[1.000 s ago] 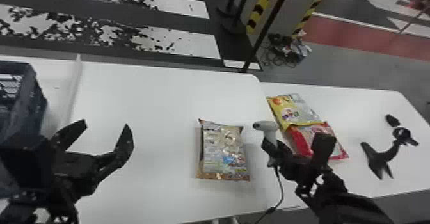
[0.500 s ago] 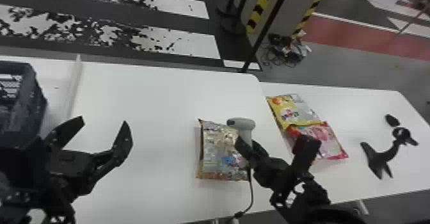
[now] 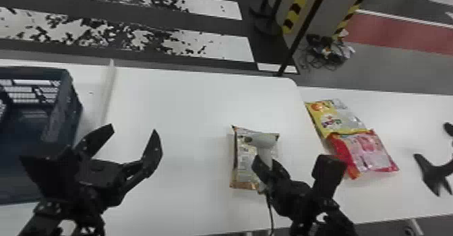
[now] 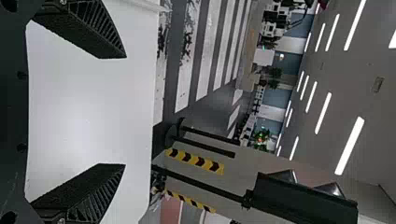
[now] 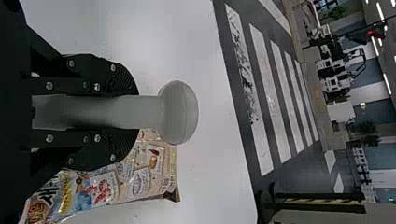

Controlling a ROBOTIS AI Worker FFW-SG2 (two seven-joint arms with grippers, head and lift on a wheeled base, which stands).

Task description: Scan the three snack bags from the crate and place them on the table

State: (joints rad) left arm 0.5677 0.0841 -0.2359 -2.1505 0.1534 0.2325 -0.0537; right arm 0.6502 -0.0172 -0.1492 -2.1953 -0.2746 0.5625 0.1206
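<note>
Crate (image 3: 64, 124): by the left end of the table (image 3: 182, 97); I'd leave it alone.
Left gripper (image 3: 133, 129): spread, holding nothing, near the left edge; best kept out of the scan.
Patterned snack bag (image 3: 242, 168): flat, between the middle of the table and its right edge, nearer the front; likely the one to scan.
Scanner (image 3: 264, 141): over that bag; I'd tip its face down to the code and pause for a clean read.
Right gripper (image 5: 135, 112): clenched round the scanner's handle; grip firm, cable (image 3: 270, 215) slack.
Yellow bag (image 3: 340, 119), red bag (image 3: 367, 151): past the right edge, touching; I'd set the patterned one beside them.
</note>
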